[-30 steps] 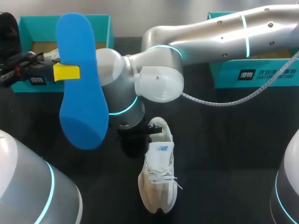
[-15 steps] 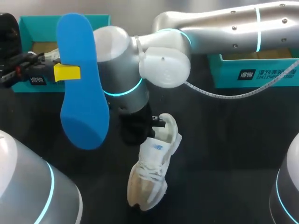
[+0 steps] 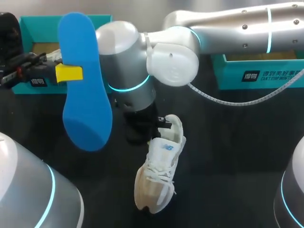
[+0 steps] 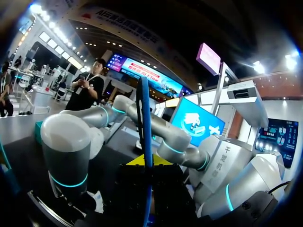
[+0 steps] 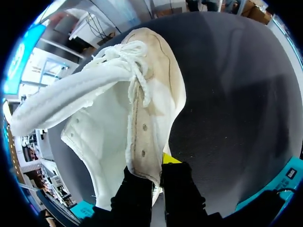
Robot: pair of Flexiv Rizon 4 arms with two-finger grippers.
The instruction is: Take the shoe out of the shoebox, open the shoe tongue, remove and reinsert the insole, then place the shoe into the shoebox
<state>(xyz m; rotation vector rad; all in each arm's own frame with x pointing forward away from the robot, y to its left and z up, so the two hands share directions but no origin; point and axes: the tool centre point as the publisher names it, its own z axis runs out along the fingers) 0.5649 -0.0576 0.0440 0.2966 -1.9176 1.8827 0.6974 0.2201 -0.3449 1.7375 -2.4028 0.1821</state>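
A blue insole (image 3: 84,83) is held up above the table's left side, flat face toward the head camera, with my left gripper (image 3: 69,72) shut on its edge. In the left wrist view the insole (image 4: 146,137) stands edge-on between the yellow tips. My right arm (image 3: 156,57) comes in from the right and reaches past the middle. Its gripper (image 5: 157,171) is shut on the side wall of the white shoe (image 5: 132,104) near the opening. The white shoe (image 3: 157,166) hangs tilted, heel up at the gripper (image 3: 154,127), toe toward the table's front.
A teal shoebox (image 3: 28,33) stands at the back left behind the insole. A second teal box (image 3: 256,71) lies at the back right under my right arm. The black table (image 3: 228,156) stretches bare around the shoe.
My right arm swung back and up over the second. The shoe went with it, first tipping its toe toward the left, then shifting a little right.
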